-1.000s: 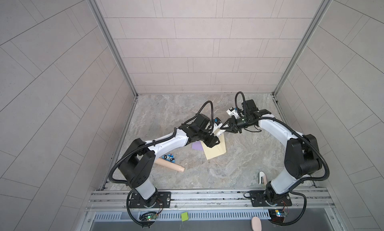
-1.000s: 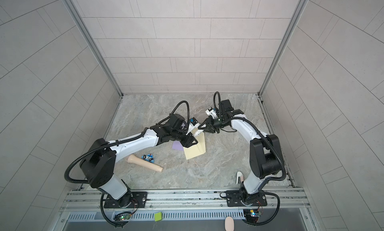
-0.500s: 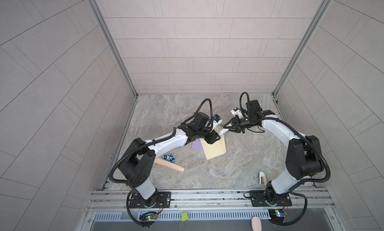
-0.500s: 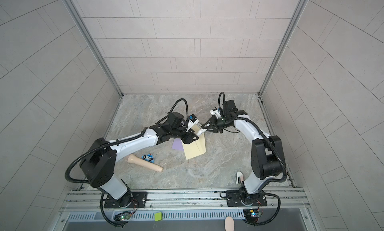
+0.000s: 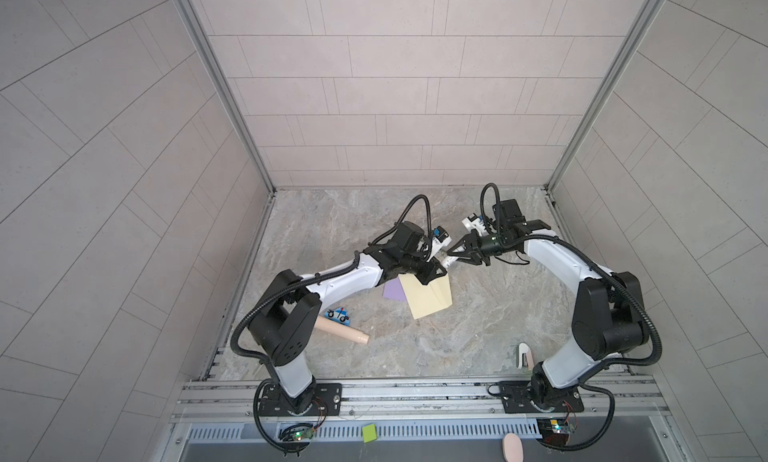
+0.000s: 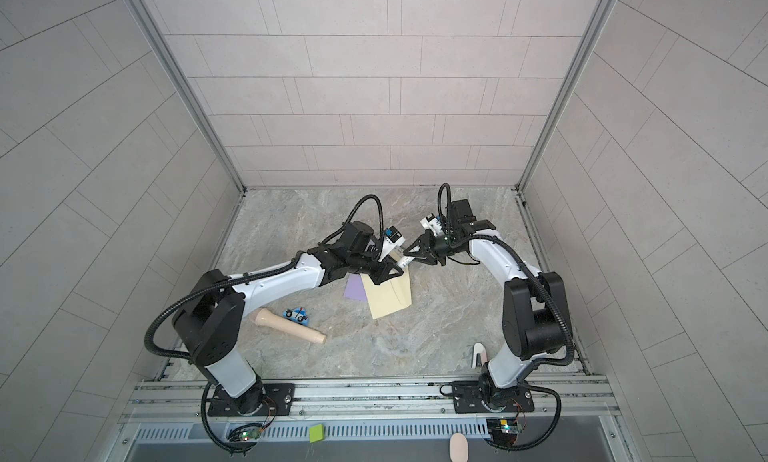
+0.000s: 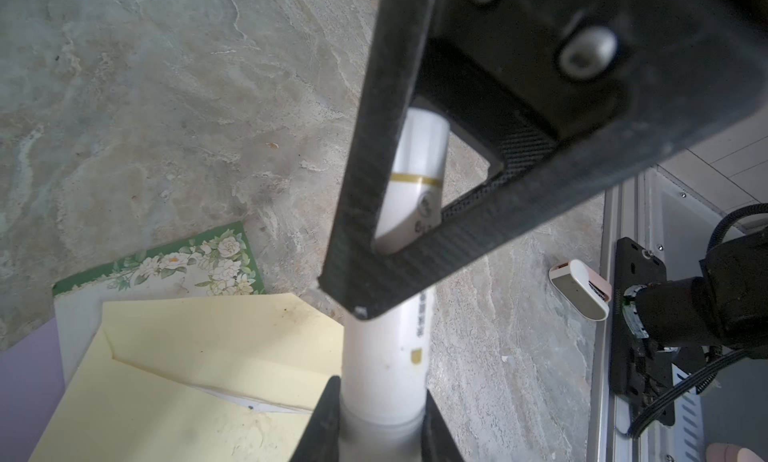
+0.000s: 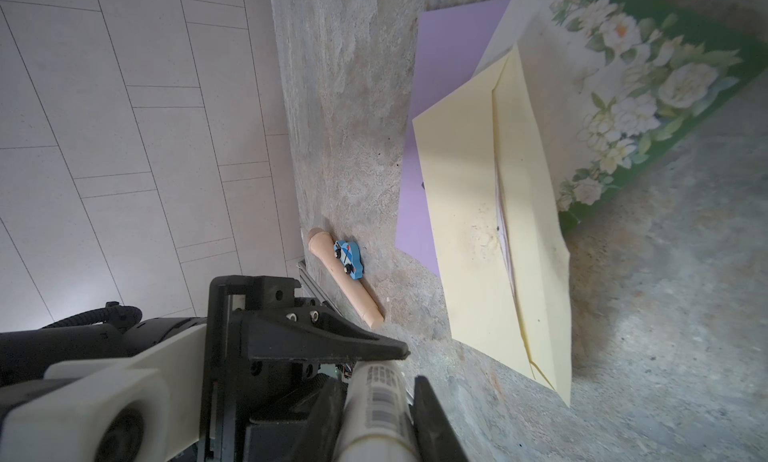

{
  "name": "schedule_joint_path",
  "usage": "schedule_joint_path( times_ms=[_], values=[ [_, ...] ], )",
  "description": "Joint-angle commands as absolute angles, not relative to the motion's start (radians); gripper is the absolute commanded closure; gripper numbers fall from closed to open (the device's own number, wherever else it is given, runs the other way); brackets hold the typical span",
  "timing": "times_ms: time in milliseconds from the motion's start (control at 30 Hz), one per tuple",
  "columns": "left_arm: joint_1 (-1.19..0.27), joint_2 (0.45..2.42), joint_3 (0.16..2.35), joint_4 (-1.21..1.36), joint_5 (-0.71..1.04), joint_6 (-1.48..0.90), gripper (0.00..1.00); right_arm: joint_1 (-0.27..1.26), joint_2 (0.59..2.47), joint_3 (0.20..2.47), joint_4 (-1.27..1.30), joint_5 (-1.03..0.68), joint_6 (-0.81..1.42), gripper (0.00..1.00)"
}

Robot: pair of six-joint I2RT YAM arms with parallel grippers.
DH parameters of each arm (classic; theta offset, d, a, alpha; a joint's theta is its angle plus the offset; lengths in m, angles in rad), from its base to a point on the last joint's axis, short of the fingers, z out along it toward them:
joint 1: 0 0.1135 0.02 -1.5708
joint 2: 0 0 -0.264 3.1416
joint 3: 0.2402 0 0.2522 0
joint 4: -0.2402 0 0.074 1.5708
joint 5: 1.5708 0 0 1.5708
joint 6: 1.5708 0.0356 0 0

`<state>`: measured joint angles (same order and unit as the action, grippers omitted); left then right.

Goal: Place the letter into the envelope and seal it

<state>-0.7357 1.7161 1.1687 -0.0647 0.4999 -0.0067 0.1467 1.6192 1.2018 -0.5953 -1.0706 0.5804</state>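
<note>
Right above the far edge of the envelope (image 5: 430, 302), your left fingers (image 7: 324, 422) and your right fingers (image 8: 432, 422) are both squeezed tight on one white glue stick (image 7: 384, 364), one set at each end. It looks like the cap is about to be pulled off. The stick's long side runs straight from one arm to the other. The yellow envelope lies flat on the desk (image 5: 478, 327), just under the stick, its flap spread open. A thin white edge peeks from its open mouth, maybe the letter. Your left arm is nearer the envelope, so it could bring the glue down.
</note>
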Motion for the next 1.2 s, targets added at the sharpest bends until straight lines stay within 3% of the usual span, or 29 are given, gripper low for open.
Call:
schedule_joint_path(
  times_ms=[0,600,800,967,1167],
  values=[
    [-0.732,1.711,1.186,-0.066,0.474,-0.006,0.99,0.136,1.582,1.194,-0.606,-1.051,0.594,1.0],
    [-0.723,1.611,1.043,-0.088,0.435,-0.025,1.0,0.035,1.588,1.161,-0.507,-1.002,0.713,1.0],
    [-0.629,1.615,1.046,-0.167,0.367,-0.207,1.0,0.035,1.6,1.19,-0.574,-0.95,0.661,1.0],
    [-0.498,1.692,1.114,-0.407,0.416,-0.331,1.0,0.044,1.616,1.226,-0.661,-0.884,0.599,1.0],
    [-0.472,1.863,1.337,-0.857,0.329,-0.297,0.97,0.061,1.628,1.239,-0.704,-0.838,0.559,1.0]
  ],
)
